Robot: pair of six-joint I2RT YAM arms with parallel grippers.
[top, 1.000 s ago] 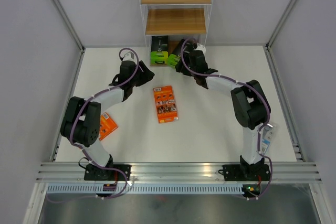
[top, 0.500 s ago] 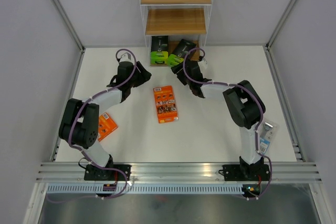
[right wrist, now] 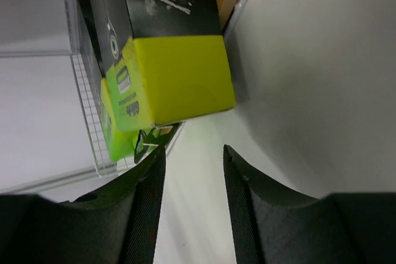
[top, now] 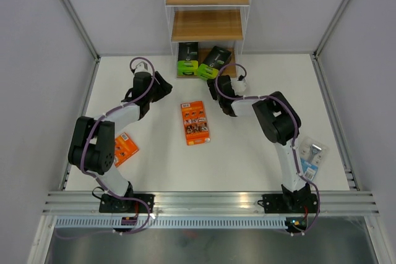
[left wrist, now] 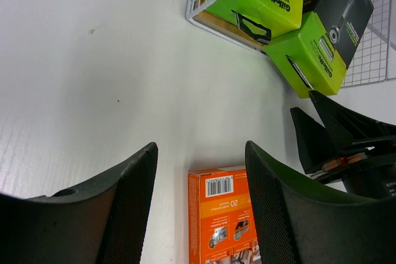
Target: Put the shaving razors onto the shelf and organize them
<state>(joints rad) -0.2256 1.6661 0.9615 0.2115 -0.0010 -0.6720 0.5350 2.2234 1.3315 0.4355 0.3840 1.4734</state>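
Table (top: 247,153): white and flat, closed by grey walls on the left, right and far sides.
Shelf (top: 207,26): stands at the far edge in the middle, with wooden boards in a thin white frame.
Left green pack (top: 187,60): green and black, lies straight on the lowest board.
Right green pack (top: 214,62): just beside the first one on the same board, turned at a slant; its green end comes out past the front of the shelf.
Middle orange pack (top: 195,122): lies flat on the table, between the two arms and well apart from the shelf.
Left orange pack (top: 127,148): on the near left of the table, partly hidden under the left arm.
Blue pack (top: 311,156): on the near right, close to the right arm.
Left claw (left wrist: 201,159): above the table, left of the shelf front; its fingers are apart and nothing is between them.
Right claw (right wrist: 193,153): just in front of the slanted green pack; its fingers are apart and hold nothing. If a finger touches the pack, I cannot tell.
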